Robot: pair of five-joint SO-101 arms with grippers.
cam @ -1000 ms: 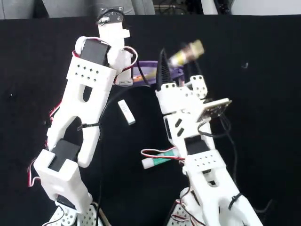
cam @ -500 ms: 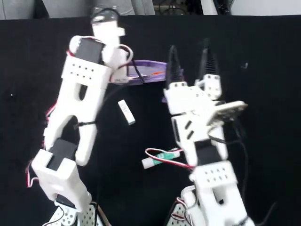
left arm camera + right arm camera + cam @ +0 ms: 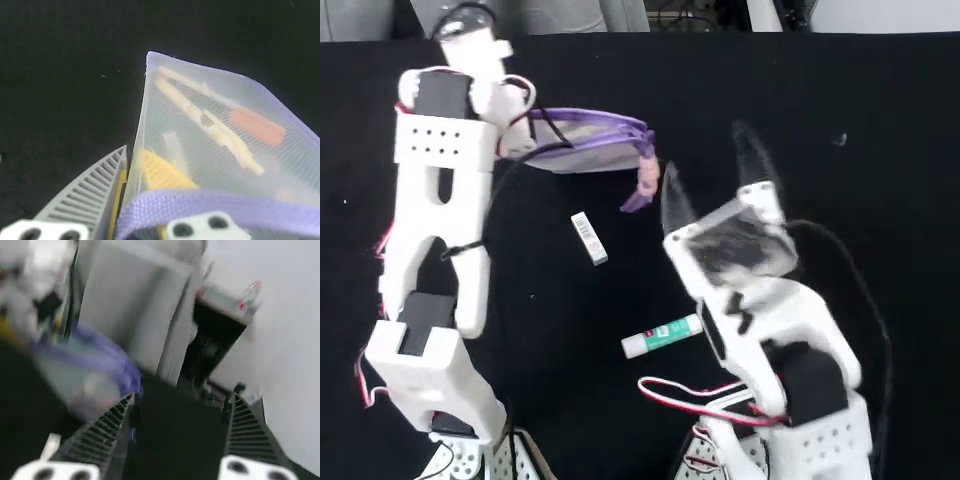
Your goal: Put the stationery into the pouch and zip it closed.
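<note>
While the left claw (image 3: 150, 210) clenches one end of the mesh pouch (image 3: 215, 135), the pouch juts sideways toward the right arm over the far part of the black surface (image 3: 880, 150). A pink-and-purple pull (image 3: 645, 180) dangles from its free end. Through the mesh show pale pens (image 3: 210, 120), an orange piece (image 3: 257, 125) and a yellow piece (image 3: 160, 175). The right claw (image 3: 710, 175) is raised, jaws spread wide and empty, just beside the pull. On the surface between the arms lie a glue stick (image 3: 662, 335) and, nearer the pouch, a small white bar (image 3: 588, 238), well apart from each other.
</note>
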